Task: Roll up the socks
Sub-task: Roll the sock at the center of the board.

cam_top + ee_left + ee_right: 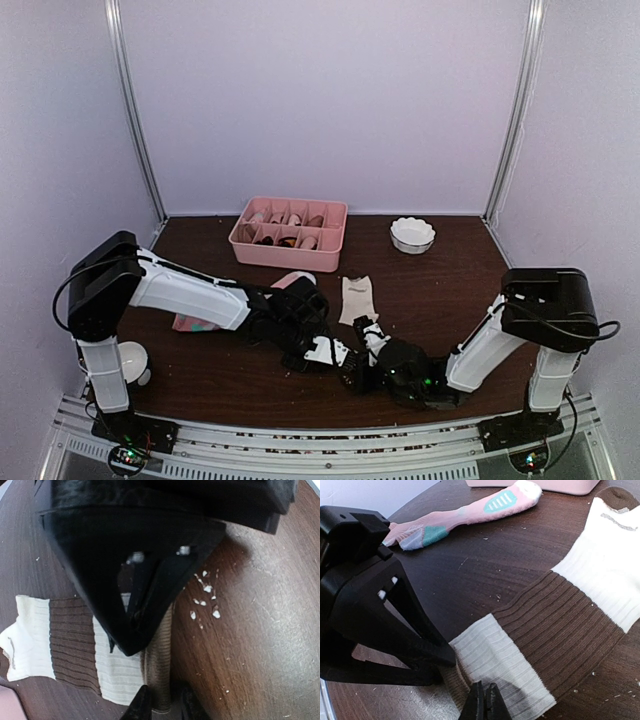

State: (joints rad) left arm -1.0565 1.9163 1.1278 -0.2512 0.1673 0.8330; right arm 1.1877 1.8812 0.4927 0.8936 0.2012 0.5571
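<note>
Dark brown wood makes up the tabletop (450,300), closed in by pale lilac walls with metal posts in the far corners. By the left arm's base sits a round white object (133,358), half hidden, its contents not visible. At the far edge stands a pink divided tray (285,254), its compartments holding rolled bundles in cream and brown, too small to name. To its right is a white scalloped bowl (412,243).

White crumbs (207,587) are scattered on the wood near the grippers. The cream sock (600,570) lies flat at mid-table, banded cream and brown, one brown end pointing toward the tray. The pink sock (465,512), with teal and white patches, lies apart to its left, just in front of the tray.

Both arms reach low and inward from the outer corners and meet over the cream sock's near end. The left gripper (165,706) straddles the ribbed brown end, fingers narrowly apart; whether they pinch it I cannot tell. The right gripper (483,700) has its fingers pressed together, tips down at the sock's cream band.
</note>
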